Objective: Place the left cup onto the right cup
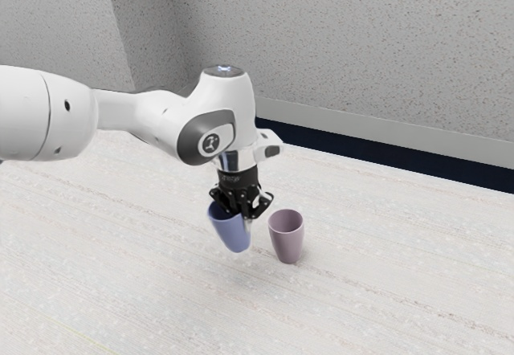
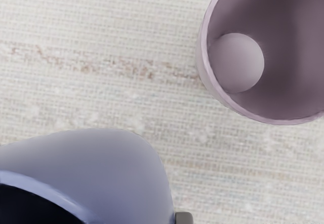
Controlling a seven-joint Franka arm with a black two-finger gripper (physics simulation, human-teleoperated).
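Under the mauve cup lies the pale table; your white arm ends just to the exterior view's left of that cup. The blue cup hangs tilted there, near the mauve cup but not touching, its base below the mauve rim. The gripper has its 2 fingers clenched on the blue cup's rim. Move across this low and you may topple the mauve cup; the tilted rim pinch could also slip.
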